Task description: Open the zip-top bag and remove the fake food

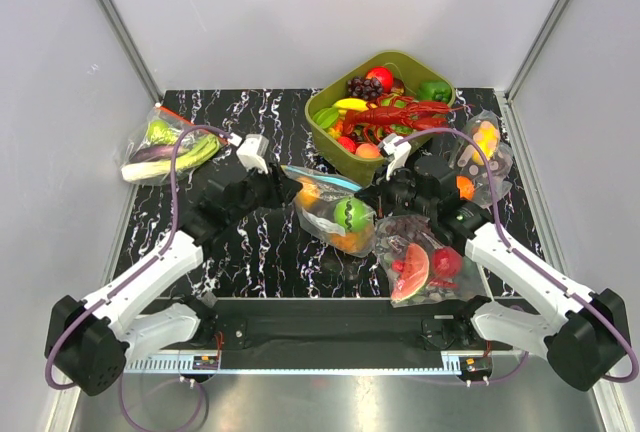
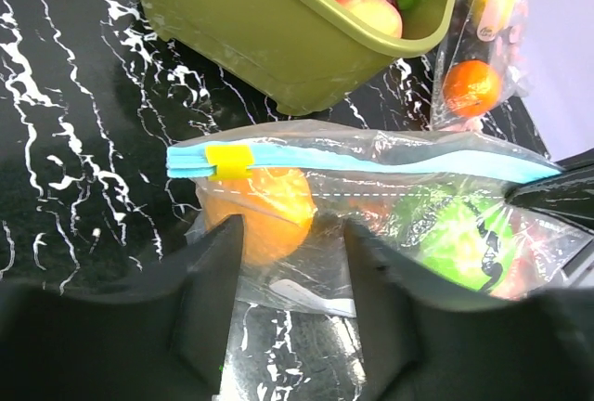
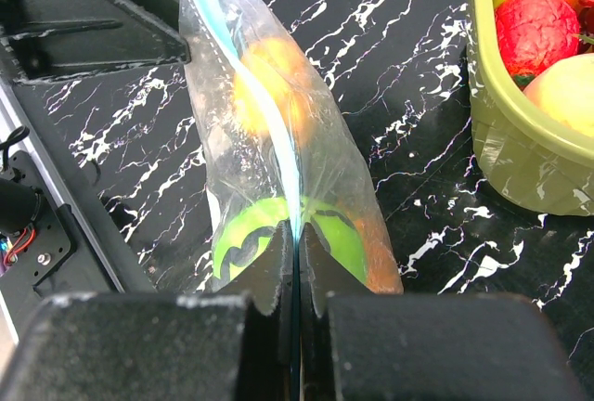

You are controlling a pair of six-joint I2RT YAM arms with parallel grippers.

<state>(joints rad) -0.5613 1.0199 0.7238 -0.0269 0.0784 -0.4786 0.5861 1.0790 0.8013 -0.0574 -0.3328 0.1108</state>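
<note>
The clear zip-top bag (image 1: pixel 332 209) is in the middle of the table, with its light-blue zip strip (image 2: pixel 371 161) on top and a yellow slider (image 2: pixel 229 161) at the strip's left end. Inside show a yellow-orange fruit (image 2: pixel 263 211), a green ball (image 3: pixel 243 237) and something orange. My right gripper (image 3: pixel 297 254) is shut on the right end of the zip strip and holds the bag up by it. My left gripper (image 2: pixel 292 266) is open at the bag's left end, below the slider, with the bag's lower plastic between its fingers.
A green bin (image 1: pixel 330 142) of fake food with a red lobster (image 1: pixel 400 112) stands just behind the bag. A bag with a watermelon slice (image 1: pixel 425 264) lies at the front right, another bag (image 1: pixel 482 157) at the right, and a vegetable bag (image 1: pixel 165 147) at the back left.
</note>
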